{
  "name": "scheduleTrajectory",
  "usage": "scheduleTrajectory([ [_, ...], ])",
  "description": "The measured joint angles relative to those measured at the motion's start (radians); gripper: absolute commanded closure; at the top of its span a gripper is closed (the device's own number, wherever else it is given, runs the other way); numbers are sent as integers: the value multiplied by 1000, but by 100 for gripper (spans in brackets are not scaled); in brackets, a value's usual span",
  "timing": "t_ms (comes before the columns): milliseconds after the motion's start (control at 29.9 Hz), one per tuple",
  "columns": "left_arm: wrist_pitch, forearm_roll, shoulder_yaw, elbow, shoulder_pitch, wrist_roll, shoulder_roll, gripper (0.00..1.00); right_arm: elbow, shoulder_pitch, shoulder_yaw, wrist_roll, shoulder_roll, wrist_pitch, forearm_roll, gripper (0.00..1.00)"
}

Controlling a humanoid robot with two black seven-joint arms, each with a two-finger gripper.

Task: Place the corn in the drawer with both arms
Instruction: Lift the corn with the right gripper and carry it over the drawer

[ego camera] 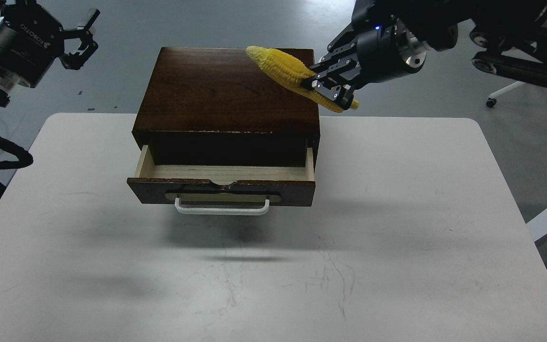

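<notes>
Holding the corn [297, 76] tight, the right gripper [328, 85] hangs over the box's [221, 90] back right corner. The drawer [221, 185] is pulled out in front. The left gripper [81, 40], jaws apart, is up left of the box.

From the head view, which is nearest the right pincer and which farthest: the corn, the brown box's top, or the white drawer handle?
1. Corn: gripped in the right pincer.
2. Brown box: its top lies just left of it.
3. White handle: on the open drawer's front, farthest.
</notes>
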Motion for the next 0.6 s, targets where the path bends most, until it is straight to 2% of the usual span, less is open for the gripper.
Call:
scheduleTrajectory([
  [334,0,-2,0,-1,2,0,0,1,16,56,-54,0,232,-24,-19,100],
  [601,0,-1,0,-8,4,0,6,1,0,48,-117,0,323,-89,-16,100],
])
